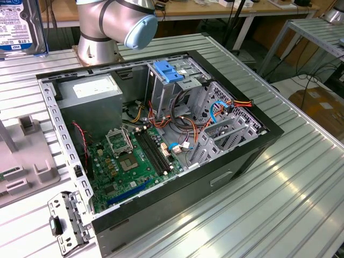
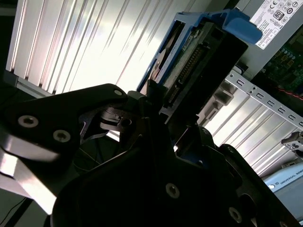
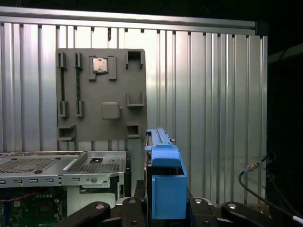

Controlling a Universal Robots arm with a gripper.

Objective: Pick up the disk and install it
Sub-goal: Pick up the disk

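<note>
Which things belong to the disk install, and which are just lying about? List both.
Job: disk, held in the gripper; open computer case.
Lying about: grey fixture plate; loose metal bracket.

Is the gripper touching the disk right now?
Touching. In the first wrist view the gripper presses its black fingers against both blue sides of the disk, with no gap between them.

ribbed shiny metal table (image 1: 301, 177) — disk (image 3: 168, 189) in smooth blue plastic rails.
</note>
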